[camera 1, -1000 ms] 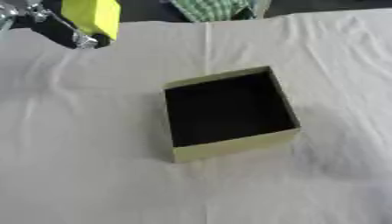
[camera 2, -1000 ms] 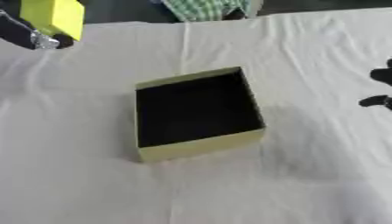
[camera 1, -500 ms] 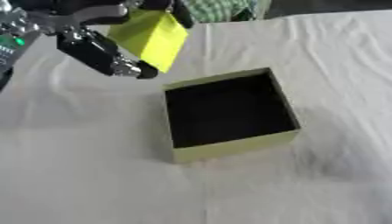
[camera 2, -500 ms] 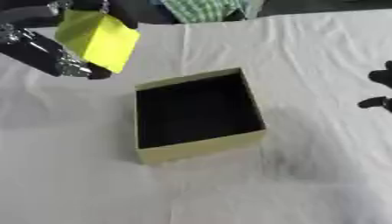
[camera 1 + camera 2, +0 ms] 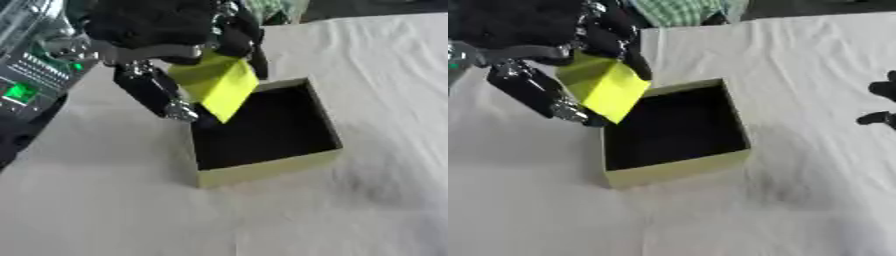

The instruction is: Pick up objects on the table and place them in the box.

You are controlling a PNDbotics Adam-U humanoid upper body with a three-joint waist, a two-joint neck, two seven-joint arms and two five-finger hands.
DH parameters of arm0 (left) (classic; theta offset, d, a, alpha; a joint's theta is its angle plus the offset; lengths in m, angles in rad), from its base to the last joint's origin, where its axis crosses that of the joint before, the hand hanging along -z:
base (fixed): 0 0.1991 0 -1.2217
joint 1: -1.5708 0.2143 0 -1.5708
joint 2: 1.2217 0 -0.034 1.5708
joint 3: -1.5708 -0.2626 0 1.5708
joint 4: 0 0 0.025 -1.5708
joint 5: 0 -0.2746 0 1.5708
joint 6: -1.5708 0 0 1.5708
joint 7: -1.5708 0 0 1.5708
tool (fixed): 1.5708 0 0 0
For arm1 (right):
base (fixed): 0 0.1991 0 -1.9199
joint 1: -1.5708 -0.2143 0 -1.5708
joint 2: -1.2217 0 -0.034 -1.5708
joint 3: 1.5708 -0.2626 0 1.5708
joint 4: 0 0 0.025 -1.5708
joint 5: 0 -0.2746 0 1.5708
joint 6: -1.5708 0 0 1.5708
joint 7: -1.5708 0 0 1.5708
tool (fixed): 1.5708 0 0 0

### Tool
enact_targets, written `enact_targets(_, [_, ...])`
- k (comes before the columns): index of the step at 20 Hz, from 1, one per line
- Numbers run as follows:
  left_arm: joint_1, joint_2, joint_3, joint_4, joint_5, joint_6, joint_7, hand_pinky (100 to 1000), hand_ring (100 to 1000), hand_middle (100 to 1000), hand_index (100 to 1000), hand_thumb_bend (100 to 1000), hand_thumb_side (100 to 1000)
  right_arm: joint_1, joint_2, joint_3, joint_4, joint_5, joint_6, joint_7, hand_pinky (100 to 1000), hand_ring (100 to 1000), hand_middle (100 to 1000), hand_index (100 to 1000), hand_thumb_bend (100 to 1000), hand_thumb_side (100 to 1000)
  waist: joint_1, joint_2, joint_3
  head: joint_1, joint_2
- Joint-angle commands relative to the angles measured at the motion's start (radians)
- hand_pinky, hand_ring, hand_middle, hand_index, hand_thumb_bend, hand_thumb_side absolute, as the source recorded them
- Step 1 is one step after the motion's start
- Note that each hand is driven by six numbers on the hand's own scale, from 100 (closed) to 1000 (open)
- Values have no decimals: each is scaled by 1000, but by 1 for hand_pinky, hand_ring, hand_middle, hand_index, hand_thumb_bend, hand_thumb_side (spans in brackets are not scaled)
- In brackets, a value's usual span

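The near part of the bench (image 5: 105, 215) is bare white cloth. In the middle sits the box (image 5: 262, 167), open-topped with a dark inside and pale yellow-green walls, turned a little askew.

Over the box's far left corner, the left robot hand (image 5: 166, 35) grips a yellow block (image 5: 217, 82) between its curled fingers and thumb. The block hangs tilted, one corner pointing down toward the box's left wall, and it looks to be above the rim, not yet inside. Whether its lowest corner touches the wall cannot be told.

At the right edge of the right eye view, a few dark fingers of the right robot hand (image 5: 881, 102) show, well apart from the box; whether they are open or curled cannot be told.

Beyond the bench's far edge lies some green checked cloth (image 5: 680, 11).

The step in hand is judged to be the placing: the block is carried but not released. The next move calls for bringing it a bit further right so it clears the left wall and sits over the dark opening, then lowering it and opening the fingers.
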Motion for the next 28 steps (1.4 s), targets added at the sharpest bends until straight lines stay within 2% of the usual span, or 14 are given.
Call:
enact_targets(1, [-26,-22,-7,31,-8,9,-8,676,522,484,749,435,100,-6,-7,-5,-7,0,-2,2,575,862,733,868,100,759,-6,-17,-7,7,-7])
enact_targets(7, [-68,-108,-56,189,-63,-38,21,686,524,487,749,433,100,-7,-1,-2,-6,-1,-2,6,575,862,729,868,100,760,-8,-15,-15,14,-8])
enact_targets(16, [-83,-185,-77,379,-165,-105,67,694,528,492,749,443,100,-6,5,1,-5,-1,-1,11,574,860,724,868,100,764,-9,-11,-24,21,-9])
enact_targets(28, [-81,-248,-115,502,-217,-184,66,724,561,531,770,497,136,-6,9,3,-4,-1,0,15,575,858,721,867,100,765,-7,-10,-30,27,-9])
